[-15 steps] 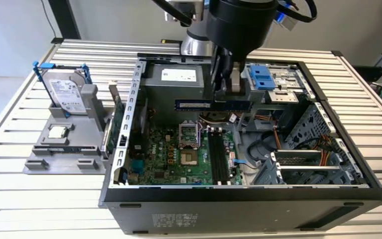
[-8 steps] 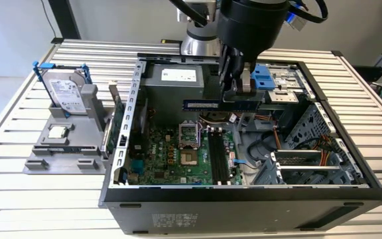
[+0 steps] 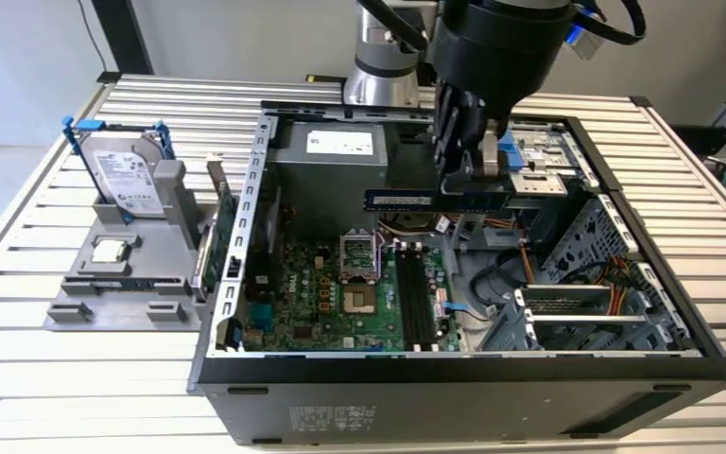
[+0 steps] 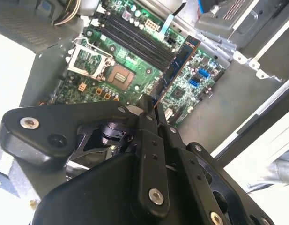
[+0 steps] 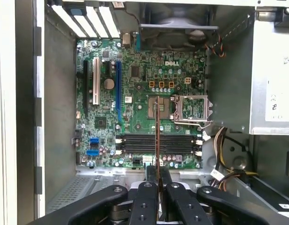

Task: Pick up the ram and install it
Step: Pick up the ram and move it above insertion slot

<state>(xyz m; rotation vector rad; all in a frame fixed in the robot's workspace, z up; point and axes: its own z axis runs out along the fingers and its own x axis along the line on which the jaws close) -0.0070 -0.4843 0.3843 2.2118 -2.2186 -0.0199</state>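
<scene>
Arm in the exterior view: upright over the open computer case [image 3: 464, 364], gripper [image 3: 471, 184] pointing down, fingers clamped on the ram [image 3: 401, 200], which is held level above the motherboard [image 3: 325, 303]. Second wrist view: gripper [image 4: 151, 105] pinching the ram [image 4: 179, 65] above the memory slots [image 4: 135, 40]. First wrist view: ram [image 5: 157, 140] edge-on in the gripper [image 5: 157, 180], crosswise to the slots [image 5: 135, 143]
</scene>
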